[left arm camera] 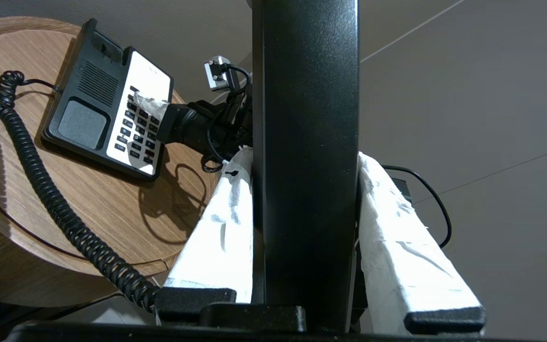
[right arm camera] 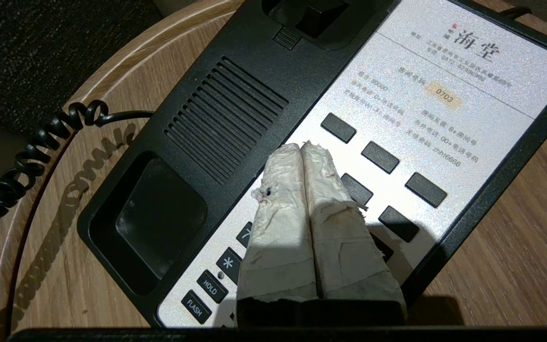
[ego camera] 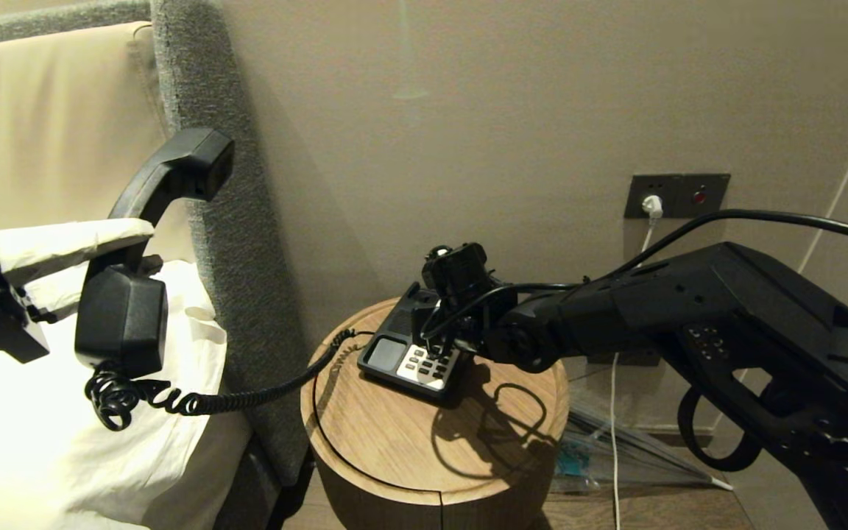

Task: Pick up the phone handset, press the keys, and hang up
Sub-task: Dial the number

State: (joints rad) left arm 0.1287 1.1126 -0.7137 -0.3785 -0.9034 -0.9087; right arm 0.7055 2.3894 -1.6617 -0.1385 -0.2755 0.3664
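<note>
Item one: the phone handset point(ego camera: 129, 294) is hanging upright off the table at nine o'clock of the phone base point(ego camera: 413, 346), the left gripper point(ego camera: 71, 254) clamping its white-wrapped fingers point(left arm camera: 216, 237) on either side of its shaft, the coiled cord point(ego camera: 247, 397) trailing back to the base. Item two: the right gripper point(right arm camera: 302, 149) is pointing down over the keys point(right arm camera: 382, 190), its wrapped fingers pressed together with nothing between them, tips meeting at the faceplate's upper key rows. The base is sitting on the round wooden table point(ego camera: 424, 442).
</note>
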